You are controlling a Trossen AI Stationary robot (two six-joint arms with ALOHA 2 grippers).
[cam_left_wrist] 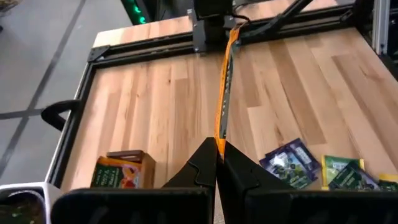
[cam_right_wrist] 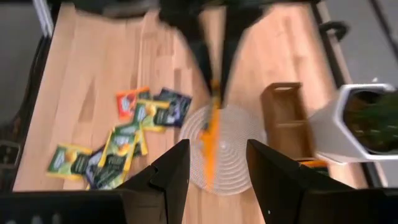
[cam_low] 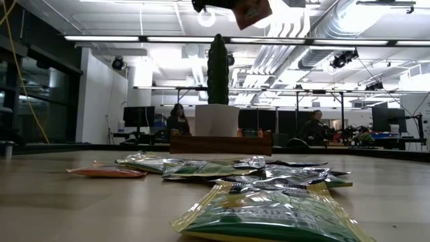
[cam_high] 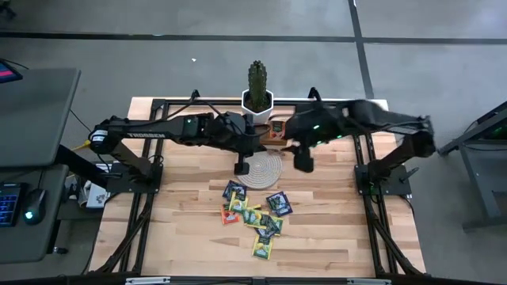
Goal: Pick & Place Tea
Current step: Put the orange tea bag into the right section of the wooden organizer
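My left gripper (cam_left_wrist: 217,149) is shut on an orange tea sachet (cam_left_wrist: 222,87), held high over the round woven mat (cam_high: 261,168). The sachet also shows at the top of the low view (cam_low: 253,11). My right gripper (cam_right_wrist: 217,168) stands open, facing the left one from the table's right, its fingers apart and short of the sachet (cam_right_wrist: 211,127). Several more tea sachets (cam_high: 255,215) in mixed colours lie flat on the table, nearer than the mat. A wooden tray (cam_high: 277,127) stands behind the mat. My left gripper pinches the orange sachet by one end (cam_left_wrist: 218,142) between its two fingertips. The fingers slant downward from the table's left. The sachet juts out ahead of the fingers, seen edge-on, and is lifted clear of the table and the mat.
A cactus in a white pot (cam_high: 257,89) stands at the table's far edge behind the wooden tray (cam_right_wrist: 286,118). Black frame rails (cam_high: 139,214) run along the table's left and right sides. Bare wood lies left and right of the sachet pile.
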